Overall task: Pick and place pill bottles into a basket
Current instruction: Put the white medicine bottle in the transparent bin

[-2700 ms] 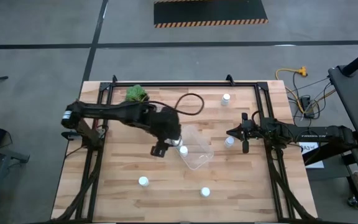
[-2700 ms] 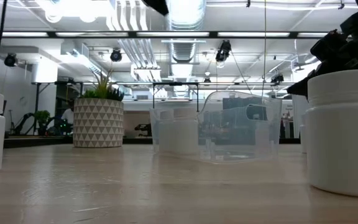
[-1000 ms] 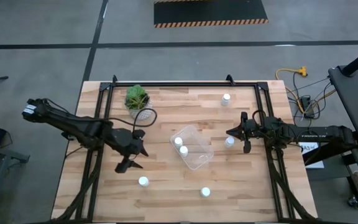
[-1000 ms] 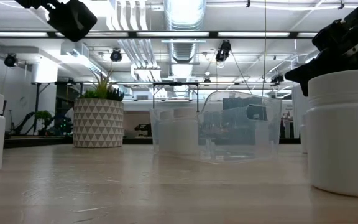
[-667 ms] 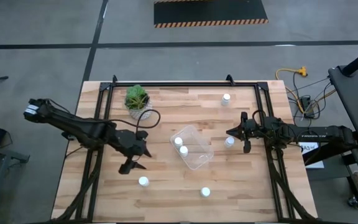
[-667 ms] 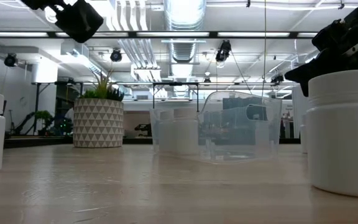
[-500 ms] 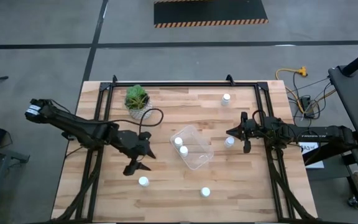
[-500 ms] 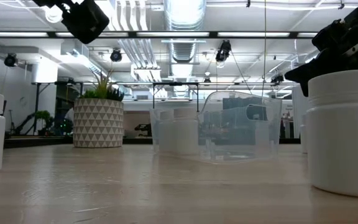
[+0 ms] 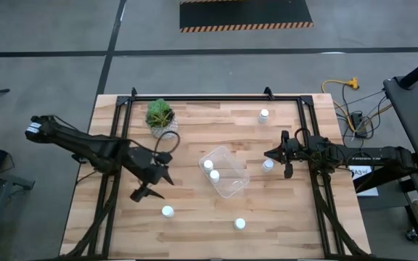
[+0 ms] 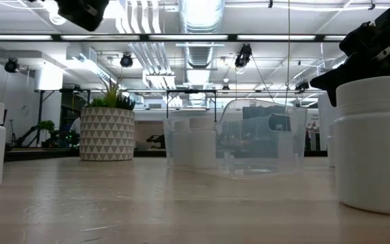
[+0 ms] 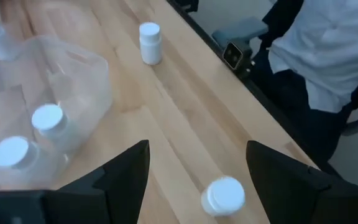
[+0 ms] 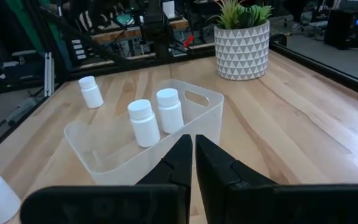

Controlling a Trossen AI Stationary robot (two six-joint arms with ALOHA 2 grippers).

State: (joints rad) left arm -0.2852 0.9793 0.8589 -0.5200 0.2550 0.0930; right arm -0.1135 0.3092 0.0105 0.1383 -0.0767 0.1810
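Since a few seconds ago the left claw point(image 9: 148, 190) has pulled away from the basket point(image 9: 225, 172) and now hangs over the bare desk point(image 9: 194, 225) left of it, having wobbled a little in the last second. Two pill bottles point(image 9: 208, 165) stand inside the basket, so we judge a drop is done and the arm is lining up for the next pick, most likely the bottle point(image 9: 167, 212) just near of it. Left claw is wide apart and empty in its wrist view, touching nothing; that bottle point(image 11: 224, 195) sits between the fingers' line of sight, lower down. Other loose bottles: one near the desk's near edge point(image 9: 239, 224), one at the far side point(image 9: 264, 114), one point(image 9: 268, 165) right of the basket. The right claw point(image 9: 284, 158) waits beside that last bottle, fingers together, holding nothing, unchanged. The plant pot point(image 9: 160, 116) stands far left, well apart from the basket.
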